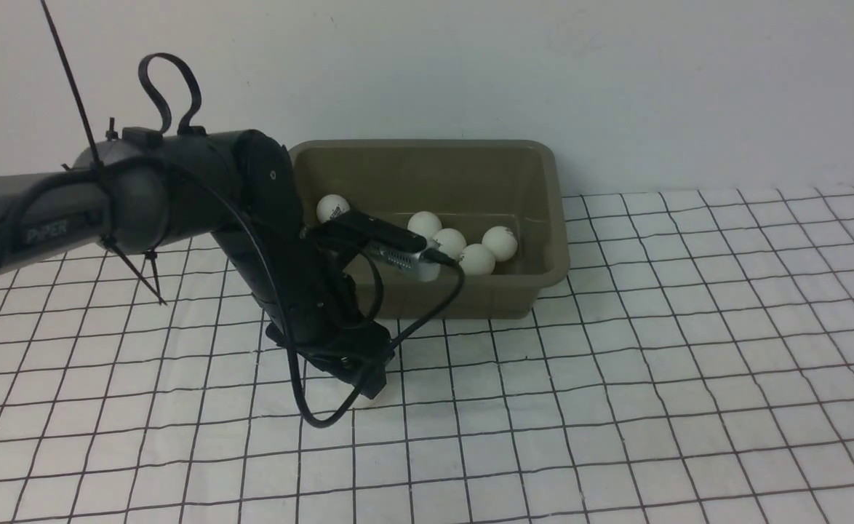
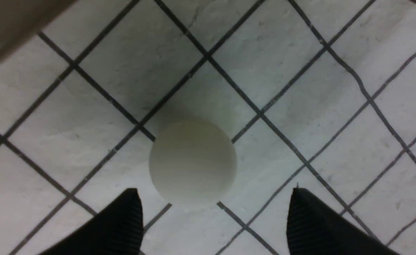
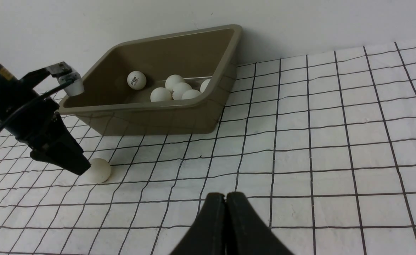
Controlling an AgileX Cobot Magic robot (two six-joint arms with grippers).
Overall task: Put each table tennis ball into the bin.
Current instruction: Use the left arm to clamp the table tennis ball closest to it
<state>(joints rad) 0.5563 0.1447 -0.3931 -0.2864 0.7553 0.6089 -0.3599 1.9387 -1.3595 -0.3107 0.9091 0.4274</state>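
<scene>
I count six small white balls (image 1: 477, 258) inside big olive-brown plastic bin (image 1: 554, 218). One white ball (image 2: 192, 162) left on cloth near bin. My left gripper (image 2: 215, 221) wide over it, right gripper (image 3: 225, 223) shut, empty.

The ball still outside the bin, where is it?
On the checked cloth in front of the bin, the ball lies under the left arm's open fingers.

A robot test lab: gridded tablecloth (image 1: 689, 364) (black lines on white) against a bare wall (image 1: 543, 73).
</scene>
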